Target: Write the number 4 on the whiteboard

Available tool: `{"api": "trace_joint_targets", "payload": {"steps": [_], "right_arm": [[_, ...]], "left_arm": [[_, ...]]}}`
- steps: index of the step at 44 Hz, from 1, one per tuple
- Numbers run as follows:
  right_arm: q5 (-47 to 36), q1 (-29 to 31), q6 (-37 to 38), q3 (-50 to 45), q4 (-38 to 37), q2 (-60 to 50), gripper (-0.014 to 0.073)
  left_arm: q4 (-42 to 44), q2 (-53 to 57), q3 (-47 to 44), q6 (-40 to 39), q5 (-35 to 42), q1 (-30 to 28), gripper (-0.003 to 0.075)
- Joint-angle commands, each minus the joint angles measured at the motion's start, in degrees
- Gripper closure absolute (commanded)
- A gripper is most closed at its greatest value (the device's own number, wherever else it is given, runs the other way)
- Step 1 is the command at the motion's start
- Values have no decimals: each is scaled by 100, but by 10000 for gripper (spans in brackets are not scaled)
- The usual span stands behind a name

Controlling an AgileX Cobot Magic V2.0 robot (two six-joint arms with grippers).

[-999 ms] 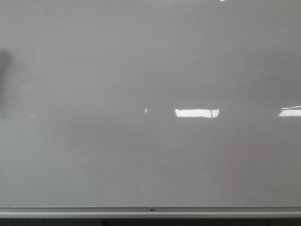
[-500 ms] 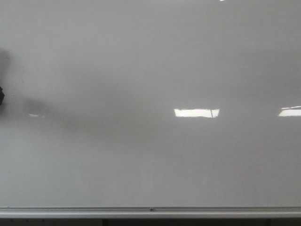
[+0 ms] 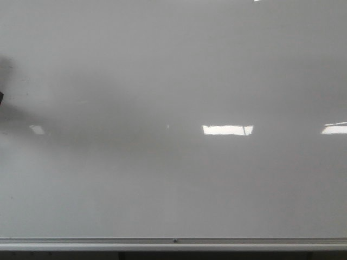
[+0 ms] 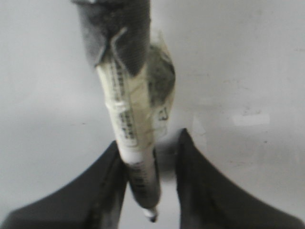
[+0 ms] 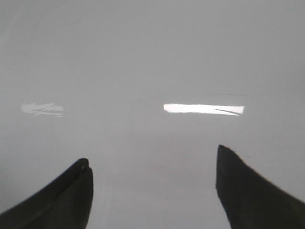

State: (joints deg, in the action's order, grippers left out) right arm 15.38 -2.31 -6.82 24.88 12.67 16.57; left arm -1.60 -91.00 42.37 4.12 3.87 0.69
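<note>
The whiteboard [image 3: 173,70] fills the front view, glossy pale grey-white and blank. No number 4 shows in any view. In the left wrist view my left gripper [image 4: 148,143] is shut on a marker [image 4: 128,119] wrapped in pale tape. The marker's tip [image 4: 151,217] sits between the dark fingers [image 4: 95,191], close to the board [image 4: 248,57]. In the front view only a dark sliver [image 3: 1,97] shows at the left edge. My right gripper [image 5: 152,160] is open and empty, facing the bare board [image 5: 152,57].
A thin silver rail [image 3: 173,242] runs along the board's lower edge. Bright rectangular light reflections [image 3: 227,130] lie on the board, with another at the right edge [image 3: 334,129]. A soft shadow [image 3: 65,127] spreads over the left part.
A dark sliver has come in at the front view's left edge and moved a little upward. The shadow has spread rightward across the board's left part.
</note>
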Motion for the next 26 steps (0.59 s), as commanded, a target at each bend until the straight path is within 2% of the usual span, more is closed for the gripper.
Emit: {"api": "trace_joint_targets", "payload": {"steps": [1, 2, 8, 16, 23, 26], "right_arm": [[-487, 4, -13, 220, 6, 82, 34], [-487, 4, -13, 220, 6, 82, 34], [-487, 4, -13, 220, 6, 82, 34], [-487, 4, -13, 215, 6, 82, 34], [-487, 4, -13, 209, 6, 82, 34], [-487, 4, -13, 209, 6, 82, 34]], "left_arm": [[12, 174, 177, 0, 319, -11, 715], [12, 174, 177, 0, 282, -11, 742], [160, 187, 241, 9, 11, -11, 740], [789, 437, 590, 198, -1142, 377, 740], [670, 688, 915, 1457, -2241, 1252, 739], [302, 740, 1059, 2143, -2749, 1588, 739]]}}
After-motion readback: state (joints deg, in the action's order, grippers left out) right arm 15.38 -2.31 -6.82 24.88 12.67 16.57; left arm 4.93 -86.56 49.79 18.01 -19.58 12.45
